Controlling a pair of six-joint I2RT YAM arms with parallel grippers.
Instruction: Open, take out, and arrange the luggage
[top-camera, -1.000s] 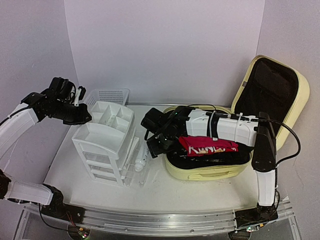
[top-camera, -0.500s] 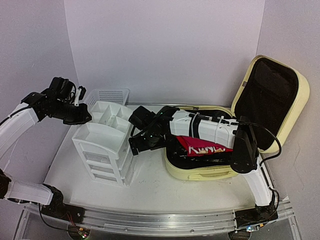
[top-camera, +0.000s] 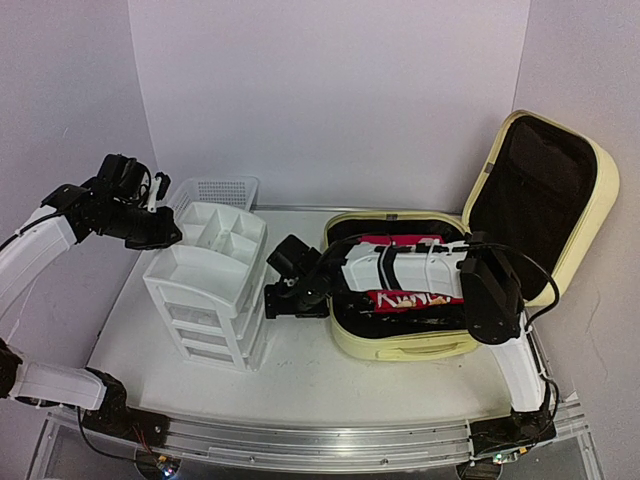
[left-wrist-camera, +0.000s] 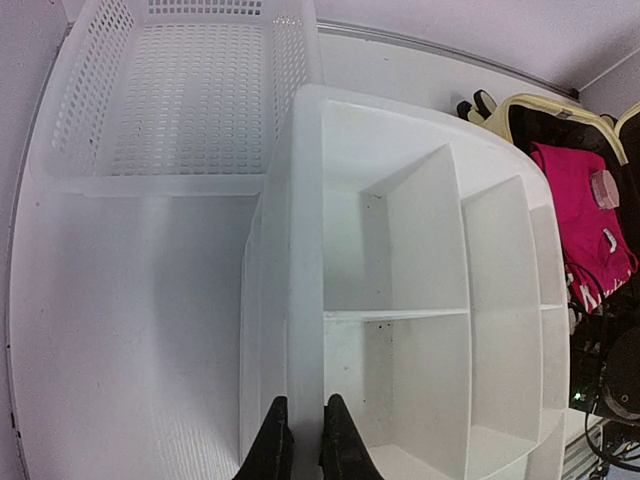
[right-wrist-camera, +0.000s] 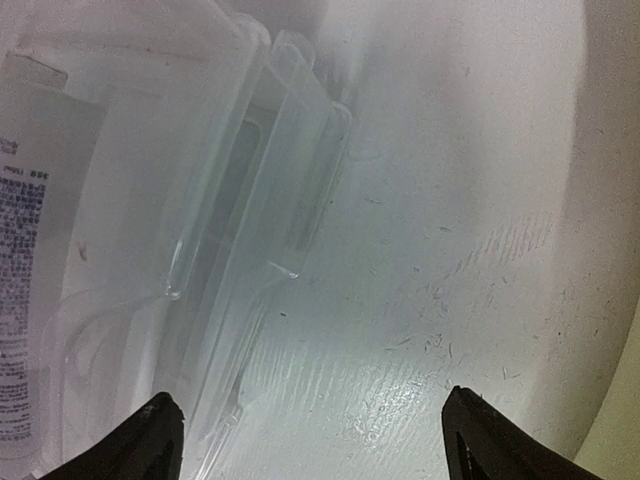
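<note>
At the near middle of the counter (top-camera: 330, 385), the right pincer (right-wrist-camera: 315, 440) hangs spread wide with nothing between its tips. It is just in front of the white drawer unit's clear drawers, which are pushed in. A white tube (right-wrist-camera: 25, 250) with small print lies in one of them, so this drop looks finished.

Just to the right, the luggage (top-camera: 400, 345) lies open on the counter. A pink garment (top-camera: 415, 298) sits in its lower half, partly under the right arm.

I judge that garment to be the next pick. The pincer should rise straight up first (the drawer's lip is close beside the tips), then swing right. It should come down on a raised fold and pinch cloth only, not the black lining.

Farther back, the left pincer (left-wrist-camera: 305, 455) is closed on the rim of the unit's top tray, gripping it. A white mesh basket (left-wrist-camera: 180, 90) stands behind the unit, and the luggage's lid (top-camera: 545, 190) leans up at the far right.
</note>
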